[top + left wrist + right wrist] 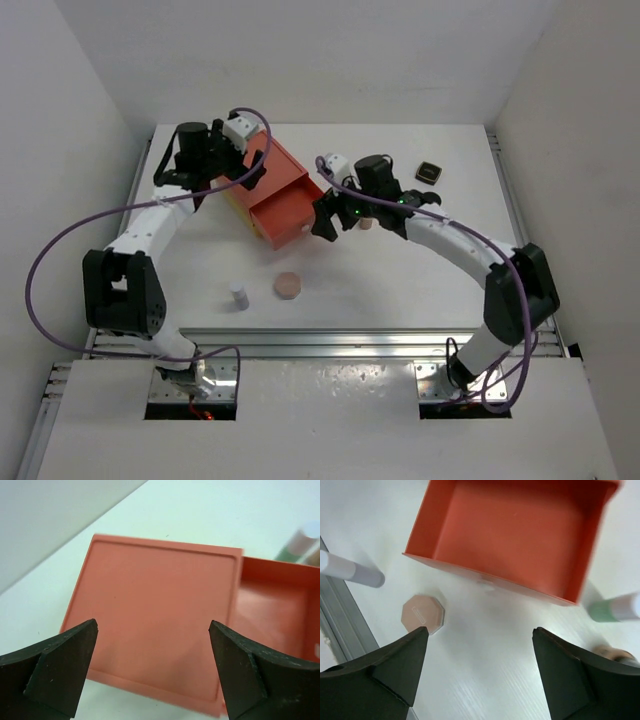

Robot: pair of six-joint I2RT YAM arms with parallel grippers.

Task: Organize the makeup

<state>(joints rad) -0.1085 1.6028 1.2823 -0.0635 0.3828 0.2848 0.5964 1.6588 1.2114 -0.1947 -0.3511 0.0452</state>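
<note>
The white table is carrying everything, and the orange drawer box is sitting toward its far left with its drawer pulled out and showing nothing inside. None of the makeup is lying in the box yet, so I judge the sorting to be barely begun.

The left claw is hanging over the box lid with its jaws spread wide, gripping nothing. The right claw is hovering just in front of the drawer's open end, also spread wide and empty.

The green-white bottle and the tan bottle are standing just beside the drawer's right front corner. The black square compact is lying well apart from the box, to its right. The peach octagonal compact is resting near the drawer's front, toward the arms, and the tiny white vial is standing to its left.

The risks are looking plain enough. With neither claw bracing the box, a nudge from a descending finger could be sliding it or pushing the drawer shut. The two bottles are crowding the right arm's path, so a sweep toward the peach compact could be tipping one and sending it rolling. The flat compact is offering little edge to pinch, so a grip on it could be slipping.
</note>
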